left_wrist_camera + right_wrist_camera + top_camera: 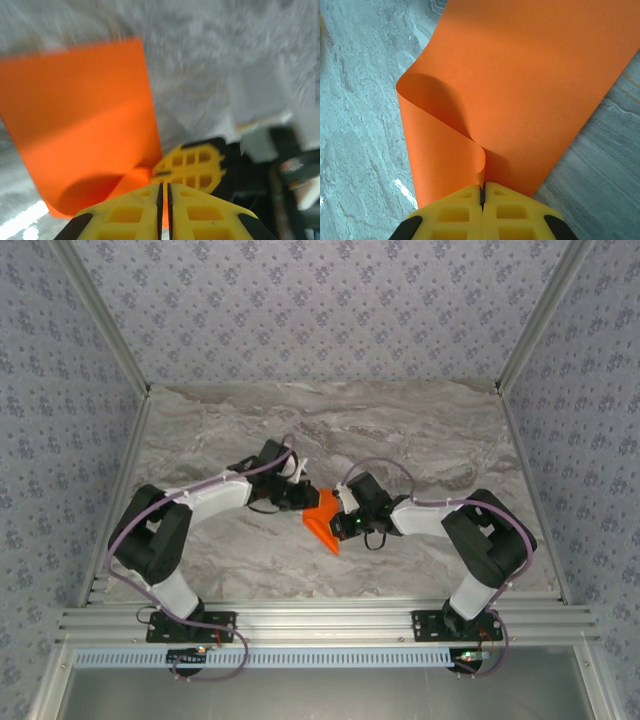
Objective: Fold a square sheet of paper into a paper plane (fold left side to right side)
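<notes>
The two right fingers (455, 215) are shut tight on one orange sheet of paper (530, 75). A curled edge of the sheet goes right into the thin line between them. Next to that edge the sheet bends over in a soft loop and is not pressed flat.

The two left fingers (125, 212) are close together too, with just a thin dark line between them. The sheet's lower edge comes up to their tips. That picture is blurry, so I cannot tell if they pinch it. One yellow right finger shows just beside them, at the sheet's corner.

From above, the one sheet sits in the middle of the grey marble table (430, 430), between the two pairs of fingers. There are two arms, the left arm (200, 498) and the right arm (440, 512). They reach in from each side and almost meet.
</notes>
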`<action>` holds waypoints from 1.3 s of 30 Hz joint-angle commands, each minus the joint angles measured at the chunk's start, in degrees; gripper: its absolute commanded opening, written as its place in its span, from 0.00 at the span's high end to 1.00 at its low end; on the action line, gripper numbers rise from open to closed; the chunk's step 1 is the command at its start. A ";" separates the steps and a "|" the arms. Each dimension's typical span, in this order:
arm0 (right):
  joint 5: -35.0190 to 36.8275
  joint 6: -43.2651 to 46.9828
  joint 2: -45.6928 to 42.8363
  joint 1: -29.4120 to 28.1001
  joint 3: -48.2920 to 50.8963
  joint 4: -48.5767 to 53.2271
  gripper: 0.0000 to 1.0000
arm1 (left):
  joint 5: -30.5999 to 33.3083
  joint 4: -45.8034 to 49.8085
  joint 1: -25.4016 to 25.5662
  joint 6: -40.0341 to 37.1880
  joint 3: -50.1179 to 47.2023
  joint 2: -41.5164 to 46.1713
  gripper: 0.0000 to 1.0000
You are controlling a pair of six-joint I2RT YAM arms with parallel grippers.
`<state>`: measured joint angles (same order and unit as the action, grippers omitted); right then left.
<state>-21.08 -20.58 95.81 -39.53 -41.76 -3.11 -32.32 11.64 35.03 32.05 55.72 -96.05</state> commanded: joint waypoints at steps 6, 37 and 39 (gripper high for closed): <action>2.62 0.05 3.35 -0.99 0.07 7.20 1.00 | -0.83 -10.09 2.69 5.36 -6.00 -1.79 0.88; -2.83 -0.44 -11.35 1.07 -2.99 14.56 0.70 | 4.55 -11.34 2.86 4.76 -10.67 -8.72 0.91; -6.51 -2.67 -10.76 -0.26 -2.16 12.20 0.72 | 4.62 -11.29 2.93 4.77 -10.64 -8.50 0.91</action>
<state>-22.20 -20.69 84.79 -38.48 -44.49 8.54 -31.97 -1.58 37.63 37.19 46.65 -102.02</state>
